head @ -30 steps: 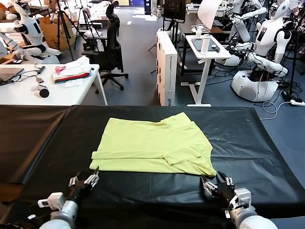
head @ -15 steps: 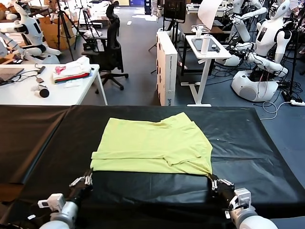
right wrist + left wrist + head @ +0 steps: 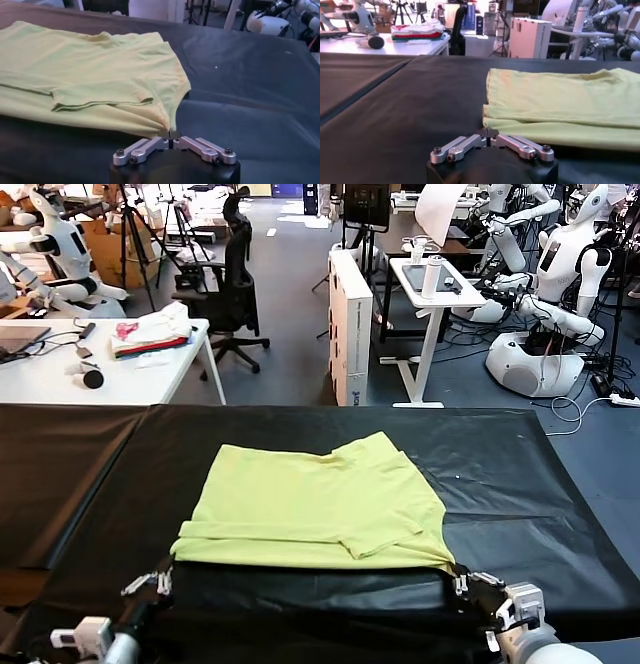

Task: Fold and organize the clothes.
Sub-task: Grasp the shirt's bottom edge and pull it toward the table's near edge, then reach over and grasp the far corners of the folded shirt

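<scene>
Both claws are sitting at the near edge of the T-shirt (image 3: 310,504), one at each near corner. The left gripper (image 3: 160,581) is clamped tight, tips meeting at the shirt's near-left corner; in its wrist view the left gripper (image 3: 490,134) is pinched with only a sliver of the shirt (image 3: 560,107) edge seeming to be between the tips, so the hold is looking thin. The right gripper (image 3: 462,580) is also closed, pinching the near-right corner; its wrist view is showing the right gripper (image 3: 171,136) with the hem of the shirt (image 3: 95,75) running straight into the tips.

From either claw the shirt is lying directly ahead, spreading away across the black table cover (image 3: 520,474). Its long axis is running side to side, along the line joining the two claws, so the held near edge is spanning between them. Neither arm is nearer; each is at its own corner. Likely next move: both claws opening and letting go of this edge.
</scene>
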You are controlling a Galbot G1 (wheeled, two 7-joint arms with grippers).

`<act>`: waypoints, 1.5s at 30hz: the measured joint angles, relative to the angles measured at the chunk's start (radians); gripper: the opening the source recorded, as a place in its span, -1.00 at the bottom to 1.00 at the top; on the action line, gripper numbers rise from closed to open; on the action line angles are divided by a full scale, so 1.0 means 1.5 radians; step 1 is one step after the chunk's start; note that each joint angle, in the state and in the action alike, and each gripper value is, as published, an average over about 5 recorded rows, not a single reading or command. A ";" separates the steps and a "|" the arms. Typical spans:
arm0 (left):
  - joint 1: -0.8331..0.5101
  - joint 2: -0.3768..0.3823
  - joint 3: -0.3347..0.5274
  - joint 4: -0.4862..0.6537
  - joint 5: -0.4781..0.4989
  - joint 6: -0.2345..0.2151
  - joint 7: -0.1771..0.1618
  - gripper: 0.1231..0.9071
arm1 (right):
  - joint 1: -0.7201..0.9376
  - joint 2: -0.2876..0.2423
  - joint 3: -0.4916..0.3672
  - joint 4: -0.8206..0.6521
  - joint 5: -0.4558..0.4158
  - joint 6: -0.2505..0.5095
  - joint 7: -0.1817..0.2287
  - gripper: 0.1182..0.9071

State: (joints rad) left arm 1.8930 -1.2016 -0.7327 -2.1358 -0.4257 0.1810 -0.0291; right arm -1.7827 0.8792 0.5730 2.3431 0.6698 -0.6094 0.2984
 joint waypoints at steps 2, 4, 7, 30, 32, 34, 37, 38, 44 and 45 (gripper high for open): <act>0.008 0.000 -0.004 -0.005 0.000 -0.001 -0.002 -0.91 | -0.002 0.001 0.001 0.002 0.000 -0.004 -0.001 -0.93; 0.012 -0.001 -0.007 -0.009 -0.001 -0.001 -0.006 -0.91 | -0.005 0.000 0.003 0.007 0.000 -0.011 -0.004 -0.90; 0.016 -0.003 -0.012 -0.016 -0.001 0.004 -0.011 -0.81 | -0.011 -0.003 0.006 0.014 0.001 -0.023 -0.010 -0.50; -0.089 0.031 -0.045 -0.050 -0.134 0.193 -0.094 1.00 | 0.268 0.005 -0.043 -0.078 0.097 -0.054 -0.019 1.00; -0.131 0.039 -0.032 -0.050 -0.170 0.218 -0.108 1.00 | 0.326 0.011 -0.069 -0.119 0.091 -0.061 -0.017 1.00; -0.175 0.045 -0.015 -0.045 -0.201 0.238 -0.122 1.00 | 0.380 0.018 -0.096 -0.159 0.087 -0.066 -0.016 1.00; -0.239 0.053 0.015 -0.029 -0.231 0.261 -0.138 1.00 | 0.453 0.029 -0.136 -0.213 0.083 -0.070 -0.015 1.00; -0.260 0.057 0.024 -0.021 -0.237 0.265 -0.141 1.00 | 0.474 0.033 -0.148 -0.230 0.081 -0.070 -0.015 1.00; -0.368 0.087 0.072 0.040 -0.270 0.275 -0.151 1.00 | 0.574 0.062 -0.208 -0.322 0.059 -0.073 -0.015 1.00; -0.385 0.093 0.079 0.053 -0.278 0.276 -0.153 1.00 | 0.586 0.068 -0.216 -0.337 0.054 -0.073 -0.014 1.00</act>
State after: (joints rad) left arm 1.3162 -1.0623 -0.6137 -2.0570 -0.8421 0.5957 -0.2579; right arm -0.9030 0.9805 0.2484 1.8374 0.7509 -0.7194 0.2766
